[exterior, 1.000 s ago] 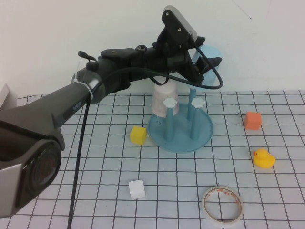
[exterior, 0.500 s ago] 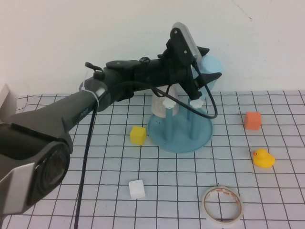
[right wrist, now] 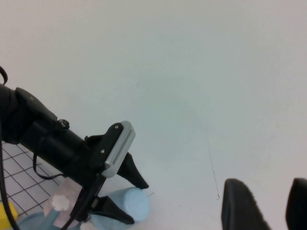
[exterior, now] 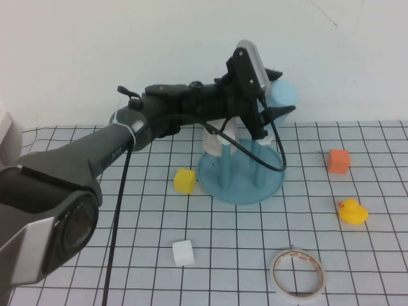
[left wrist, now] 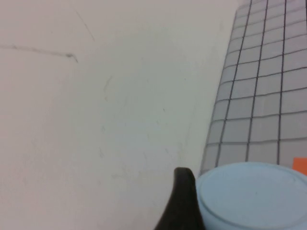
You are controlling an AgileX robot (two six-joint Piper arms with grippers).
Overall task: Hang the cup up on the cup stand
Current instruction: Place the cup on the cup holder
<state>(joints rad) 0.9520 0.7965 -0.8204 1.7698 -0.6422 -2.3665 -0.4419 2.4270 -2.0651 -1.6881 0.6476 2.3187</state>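
From my right wrist camera I see the right gripper (right wrist: 266, 203) raised well off the table, its jaws a little apart and bare; the high view misses it. The cup (exterior: 281, 95), pale blue and smooth, is clamped between the widely spread jaws of the left gripper (exterior: 275, 95), above the cup stand (exterior: 241, 182).

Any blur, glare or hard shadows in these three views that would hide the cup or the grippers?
High view: even light, soft shadows, left gripper on the cup above the cup stand, arm near the lens soft. Left wrist view: cup base close, slightly soft. Right wrist view: right gripper dark, blurred at the edge; no glare.
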